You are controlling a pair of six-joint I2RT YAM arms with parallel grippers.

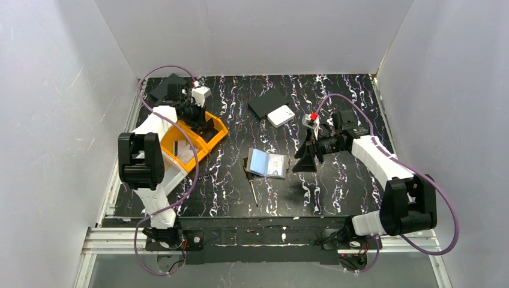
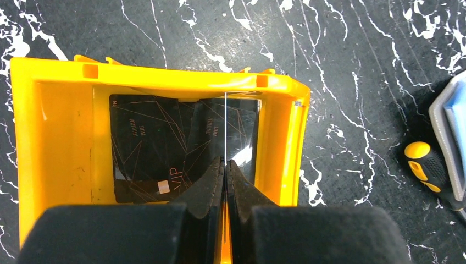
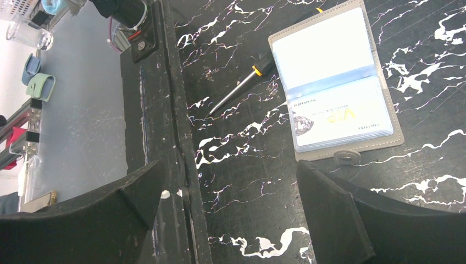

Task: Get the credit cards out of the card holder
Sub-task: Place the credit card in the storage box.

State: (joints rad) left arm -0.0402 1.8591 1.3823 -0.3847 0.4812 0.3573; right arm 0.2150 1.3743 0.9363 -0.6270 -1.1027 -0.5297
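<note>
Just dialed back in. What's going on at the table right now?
The left gripper is shut on a thin card, seen edge-on, above the yellow bin, where two dark cards already lie. The card holder lies open on the table beside a screwdriver, with at least one pale VIP card in its sleeves. The right gripper hangs open next to the holder, holding nothing.

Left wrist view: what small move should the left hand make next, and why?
Probably open the left hand and let go. It seems to pinch a thin card edge-on, directly above the yellow bin, where dark cards lie flat, so releasing should drop it in with them.
</note>
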